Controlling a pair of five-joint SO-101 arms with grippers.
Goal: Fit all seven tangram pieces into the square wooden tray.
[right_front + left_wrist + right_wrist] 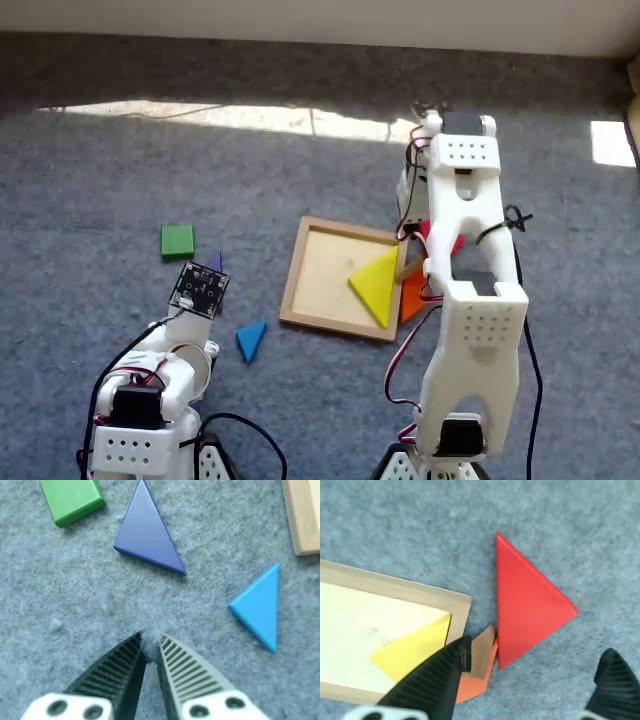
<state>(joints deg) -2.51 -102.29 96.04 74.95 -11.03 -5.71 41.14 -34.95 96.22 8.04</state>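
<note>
High view shows the square wooden tray [325, 262] lying slightly askew near the middle of the grey, felt-covered bench [100, 190]. One piece is inside it, a yellow triangle [378, 284] against the tray's right rim. Just outside that rim, an orange piece [412, 297] and a red triangle [441, 240] peek out from under the right arm [470, 330], which stretches over them and hides most of each. Well apart on the tray's left lie a green square [177, 241] and a dark blue triangle [214, 262] that is half covered by the left arm's wrist camera [200, 288]. A light blue triangle [250, 340] lies nearer the tray's corner.

Right wrist view reveals what the arm covers from above. The whole red triangle [527, 602] lies flat on the bench just beside the tray's corner. The orange piece [477, 685] sits between the rim and the triangle and touches the triangle's corner. The right tool [535, 660] is spread wide and grips nothing. One finger is above the tray's corner and the other is out past the red triangle.

Left wrist view shows the dark blue triangle [147, 532] uncovered, with the green square [72, 500] and the light blue triangle [260, 607] each apart from it. The left tool [151, 642] hangs over bare bench. Its fingers are nearly together with only a sliver of gap, and it holds nothing.

A band of sunlight [250, 118] crosses the bench's far side.
</note>
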